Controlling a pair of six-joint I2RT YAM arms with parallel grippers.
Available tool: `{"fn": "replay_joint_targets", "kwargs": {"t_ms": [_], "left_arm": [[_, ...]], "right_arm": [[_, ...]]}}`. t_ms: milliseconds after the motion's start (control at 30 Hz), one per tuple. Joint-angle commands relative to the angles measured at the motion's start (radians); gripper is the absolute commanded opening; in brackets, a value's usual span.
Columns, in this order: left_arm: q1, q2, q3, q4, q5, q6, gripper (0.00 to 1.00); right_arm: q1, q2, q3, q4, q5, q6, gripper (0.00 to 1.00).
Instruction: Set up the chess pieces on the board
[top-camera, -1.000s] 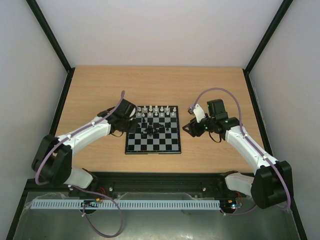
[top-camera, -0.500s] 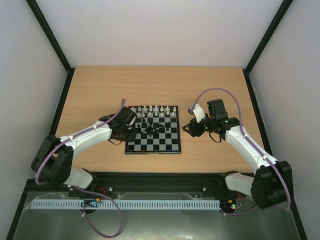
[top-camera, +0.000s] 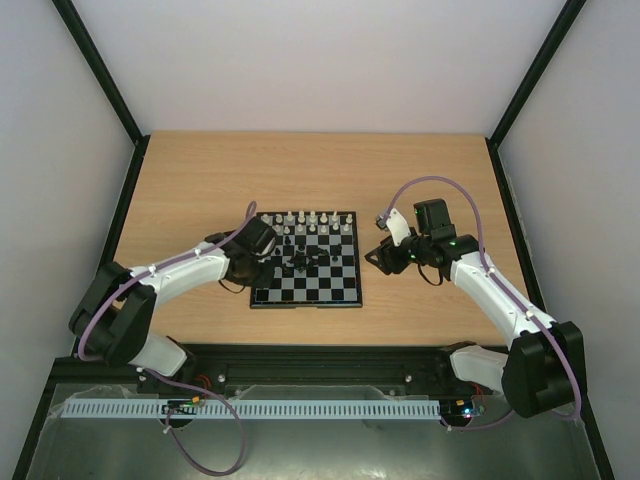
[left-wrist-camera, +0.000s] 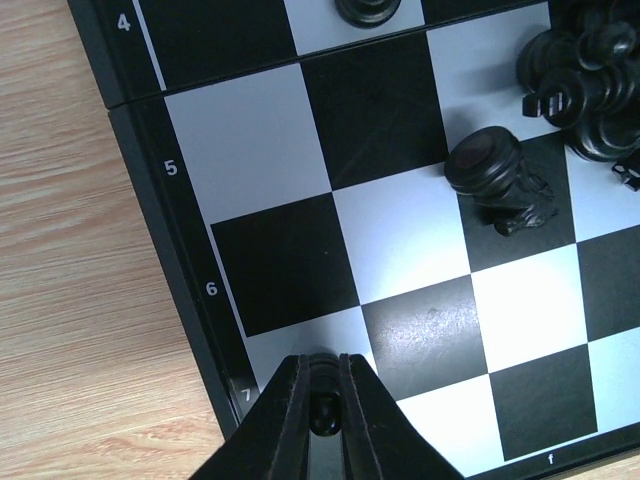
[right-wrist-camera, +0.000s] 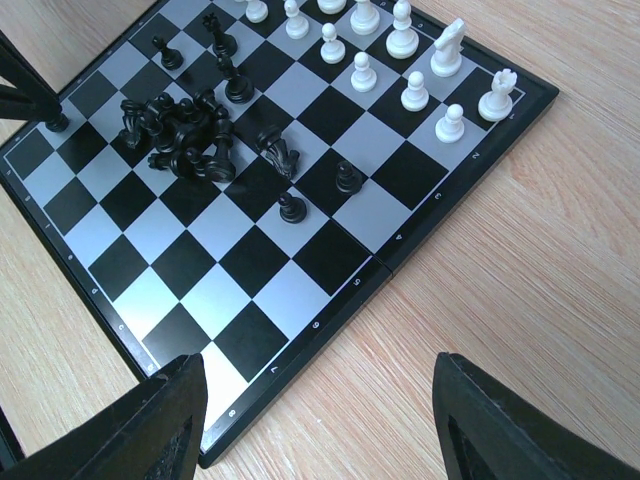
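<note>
The board (top-camera: 320, 285) sits mid-table (top-camera: 200, 170), between the two arms. The left gripper (left-wrist-camera: 322, 372) is down at the board's left edge by the row marked 7. Its jaws are pinched nearly together on a black pawn (left-wrist-camera: 322, 412), which is at or just above a pale edge square; I can't tell whether it touches. The right gripper (right-wrist-camera: 318, 400) hangs just off the board's right side over bare wood, jaws spread wide and holding nothing. White pieces (right-wrist-camera: 400, 60) stand in two rows along the far edge, though the pawn row looks partly filled. Most of the black ones lie in a heap (right-wrist-camera: 185, 130) near the middle of the board. A knight (right-wrist-camera: 283, 155) lies tipped on its side just beside the heap. A few black pawns stand singly around it, two of them on the squares towards the right gripper.
</note>
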Motion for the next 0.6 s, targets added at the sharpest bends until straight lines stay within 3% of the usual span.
{"fn": "replay_joint_targets", "kwargs": {"t_ms": [0, 167, 467, 500, 533, 567], "left_arm": [[-0.008, 0.001, -0.02, -0.013, -0.001, -0.014, 0.07], [-0.01, 0.009, -0.036, -0.007, -0.002, -0.019, 0.1], [-0.01, -0.042, 0.007, -0.042, -0.027, -0.022, 0.3], [-0.01, -0.054, 0.016, -0.048, -0.033, -0.021, 0.47], [-0.01, -0.072, 0.023, -0.054, -0.037, -0.02, 0.9], [-0.011, -0.092, 0.03, -0.057, -0.045, -0.02, 0.98]], "right_arm": [[-0.003, -0.006, -0.014, -0.027, -0.006, -0.013, 0.63], [-0.003, 0.001, -0.012, -0.029, -0.008, -0.013, 0.63], [-0.003, 0.002, -0.013, -0.03, -0.004, -0.015, 0.63], [-0.002, 0.003, -0.013, -0.03, -0.003, -0.015, 0.63], [-0.003, 0.004, -0.013, -0.03, -0.004, -0.014, 0.63], [-0.003, 0.005, -0.013, -0.03, -0.003, -0.013, 0.63]]}}
